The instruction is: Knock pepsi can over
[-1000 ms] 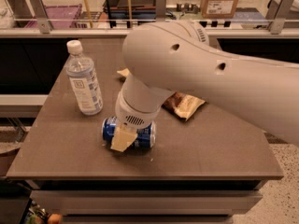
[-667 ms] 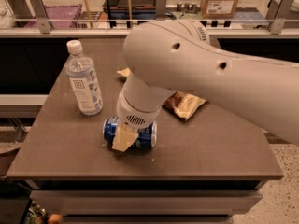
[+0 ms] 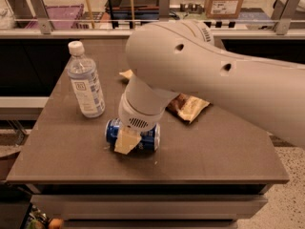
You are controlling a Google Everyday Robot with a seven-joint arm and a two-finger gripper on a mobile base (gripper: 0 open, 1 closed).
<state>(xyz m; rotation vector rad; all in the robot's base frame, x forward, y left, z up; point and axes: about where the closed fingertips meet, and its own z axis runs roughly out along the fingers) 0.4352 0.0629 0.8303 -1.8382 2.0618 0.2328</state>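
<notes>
- Upper left of the frame, beyond the table: purple crate behind a rail.
- Left of centre: clear water bottle with a white cap, standing upright on the brown table, just up and left of the can and not touching it.
- Just below the frame's centre, slightly left: pepsi can, dark blue, lying on its side with its length running left to right, near the table's front edge. Only the two ends show, one on either side of the wrist; the middle is covered.
- Directly over and in front of the can: gripper, pointing down from the round white wrist. Its tan tip overlaps the can's front face, left of the can's middle, and reaches down to the tabletop line.
- Can't tell whether the gripper is apart or together, or whether it clamps the can or merely rests against it; wrist housing hides the rest of it.
- Behind the wrist, up near the frame's centre: a small tan scrap, mostly hidden.
- Right of the can, apart from it: crumpled brown and gold snack bag, lying flat, partly under the arm.
- Centre to right edge: bulky white arm, sweeping in from the right edge.
- Upper right, in the background: cardboard box.
</notes>
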